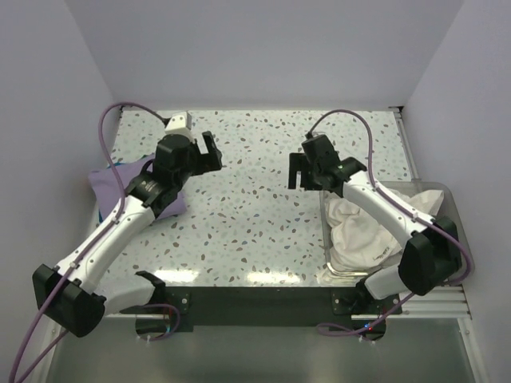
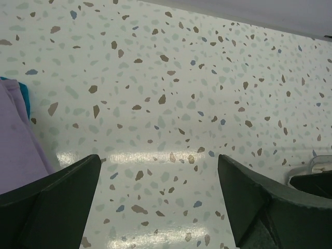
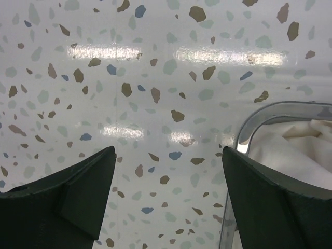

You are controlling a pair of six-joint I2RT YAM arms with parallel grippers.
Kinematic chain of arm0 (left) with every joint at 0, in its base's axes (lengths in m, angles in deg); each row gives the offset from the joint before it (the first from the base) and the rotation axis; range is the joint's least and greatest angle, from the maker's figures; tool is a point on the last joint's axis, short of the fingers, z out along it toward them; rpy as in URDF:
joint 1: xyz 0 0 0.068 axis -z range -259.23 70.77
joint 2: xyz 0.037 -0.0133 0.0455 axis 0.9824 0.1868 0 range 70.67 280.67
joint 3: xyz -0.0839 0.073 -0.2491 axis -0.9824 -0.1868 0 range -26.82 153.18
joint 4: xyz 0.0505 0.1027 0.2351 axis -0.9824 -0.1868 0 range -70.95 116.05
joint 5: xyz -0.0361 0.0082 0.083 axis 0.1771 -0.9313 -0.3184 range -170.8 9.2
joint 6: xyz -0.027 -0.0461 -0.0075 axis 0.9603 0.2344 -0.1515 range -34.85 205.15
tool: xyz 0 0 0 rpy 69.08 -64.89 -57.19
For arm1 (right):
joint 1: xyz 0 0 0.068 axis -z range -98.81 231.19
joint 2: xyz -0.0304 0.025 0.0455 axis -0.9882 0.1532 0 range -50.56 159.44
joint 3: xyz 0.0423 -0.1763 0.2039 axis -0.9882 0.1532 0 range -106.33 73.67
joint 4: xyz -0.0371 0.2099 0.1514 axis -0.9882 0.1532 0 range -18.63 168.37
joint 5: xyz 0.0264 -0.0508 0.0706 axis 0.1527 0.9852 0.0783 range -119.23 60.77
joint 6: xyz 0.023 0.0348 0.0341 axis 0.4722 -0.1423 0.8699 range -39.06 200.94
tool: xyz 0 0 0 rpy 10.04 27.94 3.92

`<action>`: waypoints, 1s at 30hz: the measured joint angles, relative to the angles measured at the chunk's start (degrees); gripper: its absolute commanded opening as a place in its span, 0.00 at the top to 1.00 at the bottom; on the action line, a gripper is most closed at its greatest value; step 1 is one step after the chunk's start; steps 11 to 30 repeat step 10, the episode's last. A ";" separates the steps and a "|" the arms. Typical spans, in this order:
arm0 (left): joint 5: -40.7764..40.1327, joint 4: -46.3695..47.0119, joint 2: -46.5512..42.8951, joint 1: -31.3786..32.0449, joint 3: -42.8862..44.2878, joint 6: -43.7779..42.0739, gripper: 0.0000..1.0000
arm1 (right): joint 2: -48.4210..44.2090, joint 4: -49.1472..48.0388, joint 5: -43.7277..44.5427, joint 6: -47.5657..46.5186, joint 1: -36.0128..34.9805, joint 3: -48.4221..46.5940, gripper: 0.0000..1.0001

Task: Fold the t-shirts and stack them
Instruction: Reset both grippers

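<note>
The lavender tee (image 1: 108, 182) lies at the left edge of the table (image 1: 255, 215). The white tee (image 1: 359, 227) sits bunched in the bin (image 1: 327, 255) on the right. The left gripper (image 1: 211, 153) and right gripper (image 1: 295, 170) hover over the table, jaws spread, holding nothing. The work looks to be between shirts. Next, the right gripper likely must dip into the bin and pinch the white tee.

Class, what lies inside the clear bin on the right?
A crumpled cream t-shirt fills the bin; the right arm crosses above it, and anything beneath the cloth is hidden.
</note>
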 measured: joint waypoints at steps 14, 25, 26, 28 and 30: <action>-1.95 1.62 -1.16 0.02 -2.14 1.36 0.00 | -5.40 0.44 5.03 1.64 0.07 2.89 0.12; -1.95 1.62 -1.16 0.02 -2.14 1.36 0.00 | -5.40 0.44 5.03 1.64 0.07 2.89 0.12; -1.95 1.62 -1.16 0.02 -2.14 1.36 0.00 | -5.40 0.44 5.03 1.64 0.07 2.89 0.12; -1.95 1.62 -1.16 0.02 -2.14 1.36 0.00 | -5.40 0.44 5.03 1.64 0.07 2.89 0.12; -1.95 1.62 -1.16 0.02 -2.14 1.36 0.00 | -5.40 0.44 5.03 1.64 0.07 2.89 0.12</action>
